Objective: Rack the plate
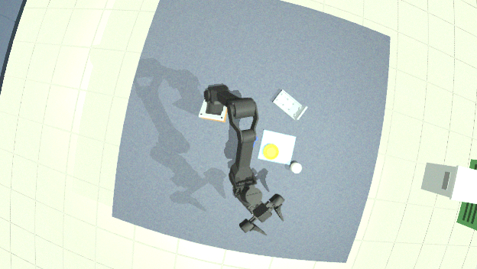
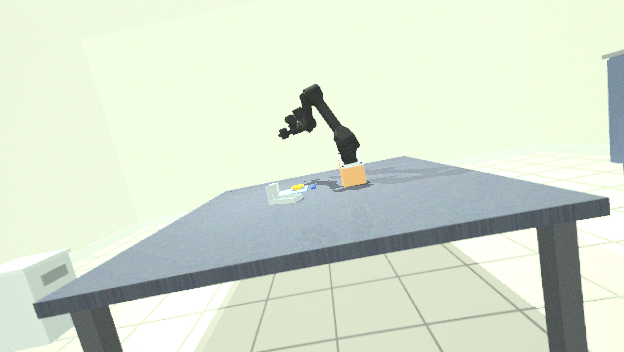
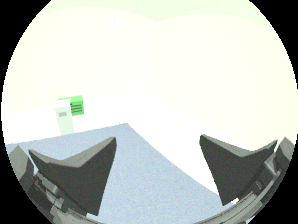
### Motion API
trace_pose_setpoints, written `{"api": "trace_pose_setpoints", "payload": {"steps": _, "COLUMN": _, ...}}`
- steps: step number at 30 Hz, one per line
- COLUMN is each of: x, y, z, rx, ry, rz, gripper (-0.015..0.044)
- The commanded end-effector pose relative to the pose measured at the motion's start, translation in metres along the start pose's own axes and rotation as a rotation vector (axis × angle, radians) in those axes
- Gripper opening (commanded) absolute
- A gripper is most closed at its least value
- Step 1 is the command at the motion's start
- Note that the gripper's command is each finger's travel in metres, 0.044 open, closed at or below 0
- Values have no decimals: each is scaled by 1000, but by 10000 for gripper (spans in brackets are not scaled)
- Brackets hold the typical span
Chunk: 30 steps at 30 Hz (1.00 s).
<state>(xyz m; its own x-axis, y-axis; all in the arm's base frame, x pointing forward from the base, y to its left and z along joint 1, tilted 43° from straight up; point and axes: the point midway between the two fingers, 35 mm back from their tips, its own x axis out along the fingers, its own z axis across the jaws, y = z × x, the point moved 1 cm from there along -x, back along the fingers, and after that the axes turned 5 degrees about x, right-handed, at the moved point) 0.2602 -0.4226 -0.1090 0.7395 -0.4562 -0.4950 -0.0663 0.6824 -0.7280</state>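
A round yellow dish (image 1: pixel 270 151) (image 2: pixel 298 187), which looks like the plate, lies on a flat white square piece with pale blue edges (image 1: pixel 284 143). Behind it in the overhead view is a pale grey-white piece (image 1: pixel 287 103) (image 2: pixel 286 200) with small dots on its base and a raised wall at one end. I cannot tell for sure which of these two pieces is the dish rack; rails are not clear. My gripper (image 1: pixel 274 227) (image 3: pixel 158 138) is open and empty, high above the table and well away from the dish. The wrist view shows neither dish nor rack.
A small white round object (image 1: pixel 296 167) stands by the square piece's corner. A small blue object (image 1: pixel 255 141) (image 2: pixel 313 186) lies beside my arm. My arm's base stands on an orange and white block (image 2: pixel 353 176). The table edge (image 3: pixel 165 159) shows beyond the fingers.
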Motion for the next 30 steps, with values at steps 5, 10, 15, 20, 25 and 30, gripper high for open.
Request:
{"api": "trace_pose_setpoints", "payload": {"steps": 5, "x": 6, "y": 21, "z": 14, "rx": -31, "ry": -14, "rz": 114, "gripper": 400}}
{"api": "trace_pose_setpoints", "payload": {"steps": 10, "x": 9, "y": 52, "z": 36, "rx": -78, "ry": -41, "rz": 276, "gripper": 400}}
{"api": "trace_pose_setpoints", "payload": {"steps": 15, "x": 4, "y": 82, "z": 59, "rx": -124, "ry": -77, "rz": 438, "gripper": 400}}
{"api": "trace_pose_setpoints", "payload": {"steps": 20, "x": -7, "y": 111, "z": 82, "rx": -170, "ry": -120, "rz": 599, "gripper": 400}}
{"api": "trace_pose_setpoints", "payload": {"steps": 25, "x": -25, "y": 138, "z": 104, "rx": -221, "ry": -170, "rz": 758, "gripper": 400}}
{"api": "trace_pose_setpoints", "payload": {"steps": 30, "x": -47, "y": 161, "z": 126, "rx": -269, "ry": -228, "rz": 916, "gripper": 400}}
